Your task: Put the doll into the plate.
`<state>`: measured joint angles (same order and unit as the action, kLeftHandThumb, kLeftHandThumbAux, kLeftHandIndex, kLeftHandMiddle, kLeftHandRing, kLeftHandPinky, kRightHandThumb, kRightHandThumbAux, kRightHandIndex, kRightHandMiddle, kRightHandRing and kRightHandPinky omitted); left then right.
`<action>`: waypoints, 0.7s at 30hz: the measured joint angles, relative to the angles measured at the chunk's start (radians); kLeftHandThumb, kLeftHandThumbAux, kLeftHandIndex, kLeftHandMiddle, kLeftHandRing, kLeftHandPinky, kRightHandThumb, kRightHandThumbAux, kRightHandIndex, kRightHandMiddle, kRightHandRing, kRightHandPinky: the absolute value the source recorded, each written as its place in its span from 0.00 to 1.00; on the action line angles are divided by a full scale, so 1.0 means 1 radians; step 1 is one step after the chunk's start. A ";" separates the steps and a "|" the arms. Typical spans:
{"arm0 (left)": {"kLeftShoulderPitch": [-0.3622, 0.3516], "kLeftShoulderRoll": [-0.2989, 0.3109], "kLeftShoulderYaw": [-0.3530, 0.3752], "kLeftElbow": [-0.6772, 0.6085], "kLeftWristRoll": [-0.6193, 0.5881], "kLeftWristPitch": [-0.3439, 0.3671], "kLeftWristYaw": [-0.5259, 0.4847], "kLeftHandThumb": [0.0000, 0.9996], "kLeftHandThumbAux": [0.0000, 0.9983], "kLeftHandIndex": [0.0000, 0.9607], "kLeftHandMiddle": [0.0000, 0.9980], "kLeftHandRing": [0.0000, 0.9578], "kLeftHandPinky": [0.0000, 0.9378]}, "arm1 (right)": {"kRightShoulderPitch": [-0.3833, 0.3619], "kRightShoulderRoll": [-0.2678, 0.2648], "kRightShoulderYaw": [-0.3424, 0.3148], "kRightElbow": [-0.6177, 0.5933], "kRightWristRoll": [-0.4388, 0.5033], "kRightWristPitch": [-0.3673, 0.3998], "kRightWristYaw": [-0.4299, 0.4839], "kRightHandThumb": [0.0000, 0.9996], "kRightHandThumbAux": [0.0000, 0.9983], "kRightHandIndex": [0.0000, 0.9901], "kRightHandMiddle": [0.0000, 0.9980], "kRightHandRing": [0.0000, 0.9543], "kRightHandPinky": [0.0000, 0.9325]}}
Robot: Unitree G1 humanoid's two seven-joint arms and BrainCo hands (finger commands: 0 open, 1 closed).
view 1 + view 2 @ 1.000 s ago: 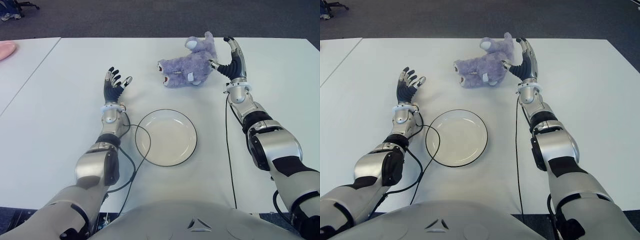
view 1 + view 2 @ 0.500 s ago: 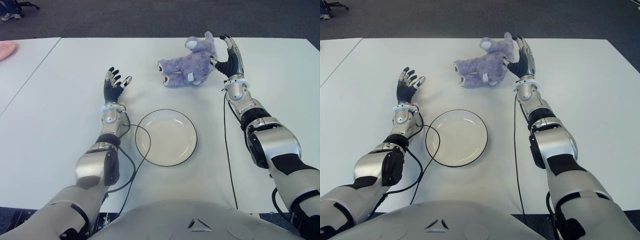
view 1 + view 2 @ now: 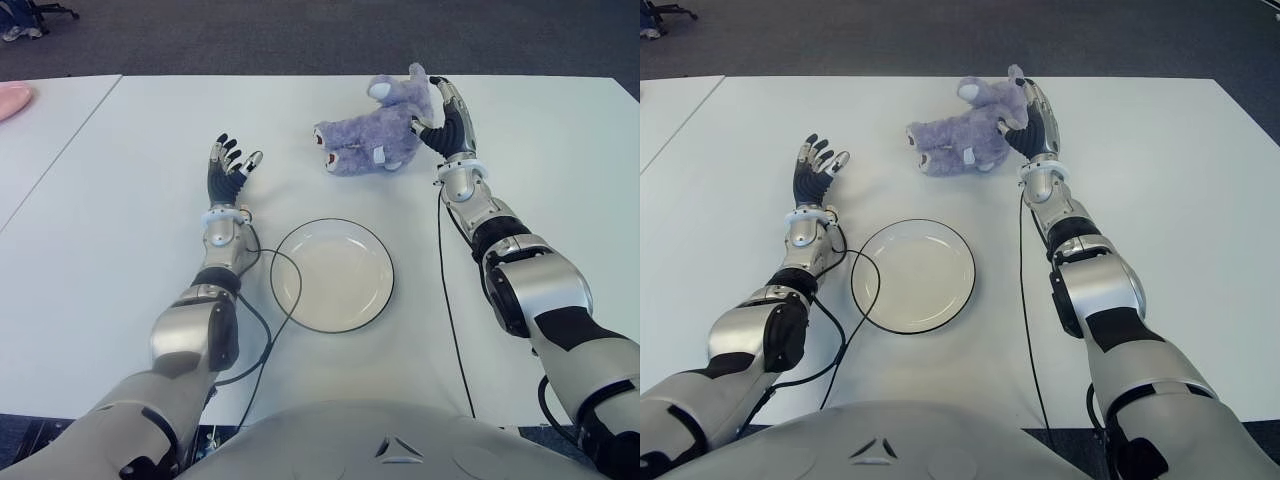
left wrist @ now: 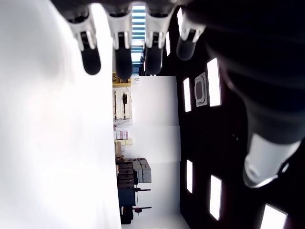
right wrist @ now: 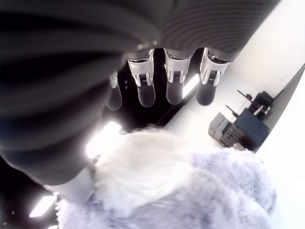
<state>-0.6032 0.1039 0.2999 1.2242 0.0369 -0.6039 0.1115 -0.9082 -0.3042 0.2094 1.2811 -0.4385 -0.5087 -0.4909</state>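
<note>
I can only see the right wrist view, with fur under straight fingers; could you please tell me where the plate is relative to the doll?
Observer: The plate is nearer the robot than the doll and a little to the doll's left. There is nothing in it.
Operator: Thank you. Is the doll lifted at all?
Observer: No, it lies on the table, with the right hand against its right side, at the head end.
Operator: And where is the left hand, please?
Observer: The left hand is to the left of the plate and slightly farther out, with its fingers spread and holding nothing.
</note>
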 measured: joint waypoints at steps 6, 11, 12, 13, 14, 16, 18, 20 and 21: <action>0.000 0.000 0.000 0.000 0.000 0.000 0.000 0.00 0.63 0.07 0.11 0.13 0.14 | 0.000 0.006 0.041 0.005 -0.035 0.006 -0.007 0.17 0.51 0.00 0.00 0.00 0.00; 0.000 0.000 -0.001 0.000 0.000 0.000 0.000 0.00 0.62 0.06 0.11 0.12 0.15 | 0.000 0.015 0.068 0.010 -0.051 0.009 0.013 0.10 0.43 0.00 0.00 0.00 0.00; 0.000 0.000 -0.001 0.000 0.000 0.000 0.000 0.00 0.62 0.06 0.11 0.13 0.15 | 0.000 0.017 0.071 0.012 -0.052 0.011 0.020 0.09 0.41 0.00 0.00 0.00 0.00; 0.000 0.000 -0.001 0.000 0.000 0.000 0.000 0.00 0.62 0.06 0.11 0.13 0.15 | 0.000 0.018 0.074 0.013 -0.053 0.014 0.026 0.08 0.40 0.00 0.00 0.00 0.00; 0.000 0.000 -0.001 0.000 0.000 0.000 0.000 0.00 0.61 0.06 0.11 0.13 0.14 | 0.000 0.019 0.078 0.014 -0.054 0.017 0.032 0.07 0.39 0.00 0.00 0.00 0.00; 0.000 0.000 -0.001 0.000 0.000 0.000 0.000 0.00 0.61 0.05 0.11 0.13 0.14 | 0.000 0.021 0.084 0.016 -0.056 0.024 0.043 0.06 0.37 0.00 0.00 0.00 0.00; 0.000 0.000 -0.002 0.000 0.000 0.000 0.000 0.00 0.61 0.05 0.11 0.12 0.14 | 0.000 0.023 0.090 0.018 -0.060 0.030 0.052 0.05 0.35 0.00 0.00 0.00 0.00; 0.000 0.000 -0.002 0.000 0.000 0.000 0.000 0.00 0.61 0.05 0.11 0.12 0.14 | 0.000 0.023 0.093 0.019 -0.065 0.033 0.059 0.04 0.34 0.00 0.00 0.00 0.00; 0.000 0.000 -0.002 0.000 0.000 0.001 0.000 0.00 0.60 0.05 0.11 0.12 0.14 | 0.000 0.023 0.094 0.019 -0.067 0.036 0.062 0.04 0.33 0.00 0.00 0.00 0.00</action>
<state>-0.6034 0.1039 0.2979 1.2242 0.0373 -0.6033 0.1115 -0.9083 -0.2807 0.3038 1.2997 -0.5055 -0.4725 -0.4291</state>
